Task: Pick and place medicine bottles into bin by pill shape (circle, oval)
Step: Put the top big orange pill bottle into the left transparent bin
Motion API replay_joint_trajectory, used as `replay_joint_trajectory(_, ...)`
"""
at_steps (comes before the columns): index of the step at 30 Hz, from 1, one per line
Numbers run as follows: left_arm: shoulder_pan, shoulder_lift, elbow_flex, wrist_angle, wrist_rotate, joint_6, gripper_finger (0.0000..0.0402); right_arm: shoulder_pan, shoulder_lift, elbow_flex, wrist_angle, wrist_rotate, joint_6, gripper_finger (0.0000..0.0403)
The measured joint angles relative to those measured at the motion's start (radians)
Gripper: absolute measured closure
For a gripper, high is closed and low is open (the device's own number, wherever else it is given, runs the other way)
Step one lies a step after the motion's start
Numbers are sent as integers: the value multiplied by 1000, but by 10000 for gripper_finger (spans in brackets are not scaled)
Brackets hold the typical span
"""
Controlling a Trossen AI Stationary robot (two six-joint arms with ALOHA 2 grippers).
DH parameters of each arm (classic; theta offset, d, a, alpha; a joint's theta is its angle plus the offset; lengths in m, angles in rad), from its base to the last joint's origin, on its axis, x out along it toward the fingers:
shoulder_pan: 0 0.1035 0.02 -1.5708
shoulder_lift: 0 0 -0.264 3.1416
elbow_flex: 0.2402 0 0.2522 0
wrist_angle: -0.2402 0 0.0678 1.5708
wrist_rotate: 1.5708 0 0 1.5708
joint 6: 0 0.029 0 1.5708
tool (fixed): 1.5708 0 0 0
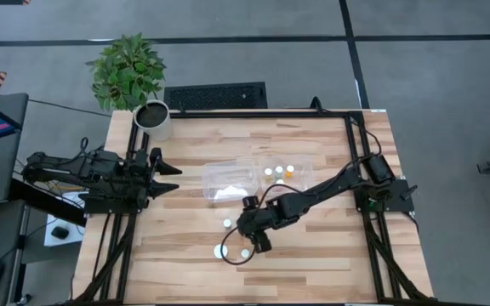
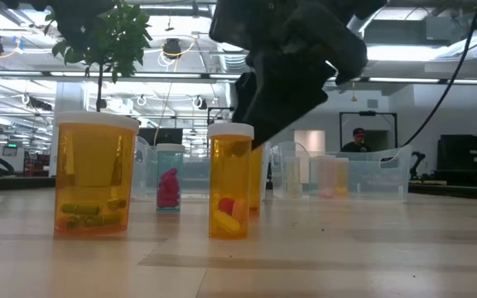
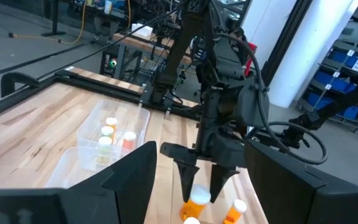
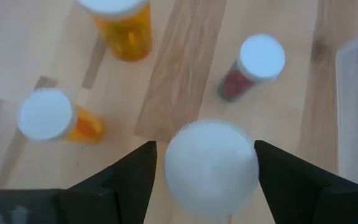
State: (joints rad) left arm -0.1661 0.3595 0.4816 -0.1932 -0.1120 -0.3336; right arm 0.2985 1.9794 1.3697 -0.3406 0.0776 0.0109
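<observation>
Medicine bottle (image 4: 211, 163), white cap: upright on the bench (image 1: 313, 255), between the spread fingers (image 4: 124, 182) of the right gripper (image 4: 204, 177), not clamped. Three more bottles (image 4: 53, 118) stand just beside. Four bottles (image 1: 279, 171) sit in the clear bin (image 1: 228, 180) mid-bench. Left gripper (image 1: 167, 177): fingers apart, waiting at the left edge near the plant pot (image 1: 152, 119)

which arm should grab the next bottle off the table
Right. The right gripper hangs open directly over a white-capped orange medicine bottle, its fingers either side of the cap. The left gripper waits at the table's left edge, far from the loose bottles.
</observation>
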Motion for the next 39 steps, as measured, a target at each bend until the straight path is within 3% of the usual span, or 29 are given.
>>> replay_joint_trajectory(9,0,0,0,0,0,-2,166,-9,-7,0,-8,0,8,132)
replay_joint_trajectory(21,0,0,0,-1,0,-3,166,-26,-8,0,-32,3,14,200)
replay_joint_trajectory(29,0,0,0,-4,0,-3,166,-32,-76,17,-128,1,-10,178)
replay_joint_trajectory(39,0,0,0,-11,0,-2,166,-125,-240,64,-158,25,-107,184)
